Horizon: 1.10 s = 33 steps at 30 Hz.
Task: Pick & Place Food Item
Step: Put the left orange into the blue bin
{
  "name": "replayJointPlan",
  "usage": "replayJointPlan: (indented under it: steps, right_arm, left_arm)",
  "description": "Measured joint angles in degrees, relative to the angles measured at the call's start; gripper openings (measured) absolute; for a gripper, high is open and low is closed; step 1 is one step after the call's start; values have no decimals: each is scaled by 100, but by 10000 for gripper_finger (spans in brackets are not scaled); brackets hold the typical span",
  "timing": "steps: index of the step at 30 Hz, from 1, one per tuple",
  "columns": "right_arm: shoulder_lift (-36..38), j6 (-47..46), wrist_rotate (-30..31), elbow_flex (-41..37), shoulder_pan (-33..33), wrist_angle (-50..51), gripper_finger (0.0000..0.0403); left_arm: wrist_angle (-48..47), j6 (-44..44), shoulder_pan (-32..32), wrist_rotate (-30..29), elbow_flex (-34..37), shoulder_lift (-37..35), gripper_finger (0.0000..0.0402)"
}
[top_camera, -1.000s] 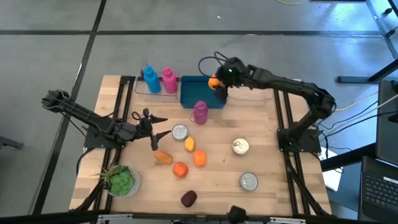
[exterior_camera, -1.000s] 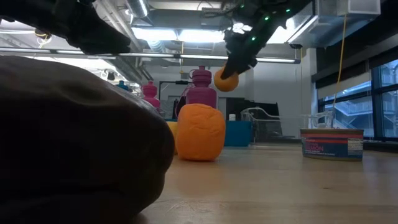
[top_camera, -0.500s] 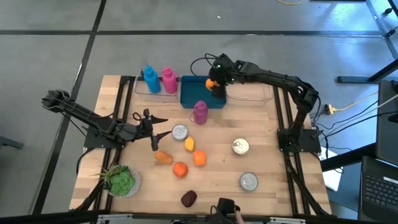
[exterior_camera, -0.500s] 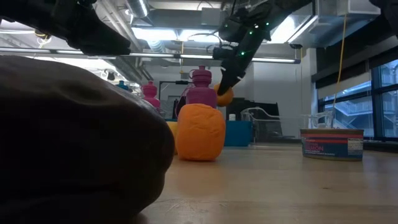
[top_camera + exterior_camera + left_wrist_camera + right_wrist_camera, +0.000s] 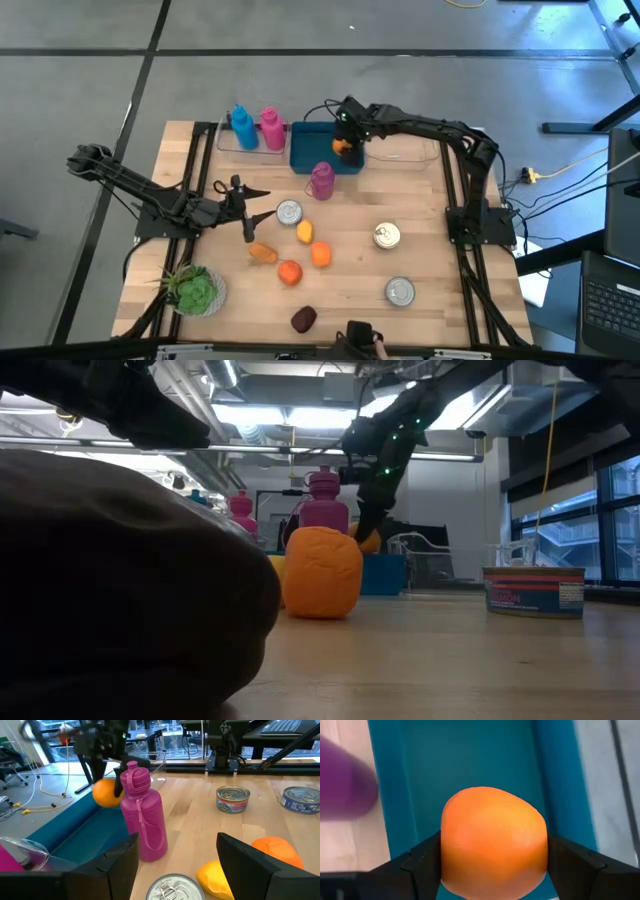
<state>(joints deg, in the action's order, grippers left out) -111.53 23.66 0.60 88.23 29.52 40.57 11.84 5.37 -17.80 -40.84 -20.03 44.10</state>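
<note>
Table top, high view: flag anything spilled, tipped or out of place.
Nothing stands out. The bottles and cans stand upright, nothing has spilled, and the right end effector holds the orange over the blue bin.

Even, diffuse light over my table in the high view; shadows soft and short. Low view: ceiling strip lights glare bright, and the windows backlight my arms into silhouettes. A dark blob close to the lens sits fully out of focus. My right wrist view shows the purple bottle blurred.
</note>
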Motion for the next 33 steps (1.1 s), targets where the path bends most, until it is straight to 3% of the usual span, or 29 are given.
replayJointPlan:
  steps: [33]
  right_arm:
    - [-218,149,-1,-7,-300,557,288]
  left_arm:
    - [-9,87,0,2,0,52,253]
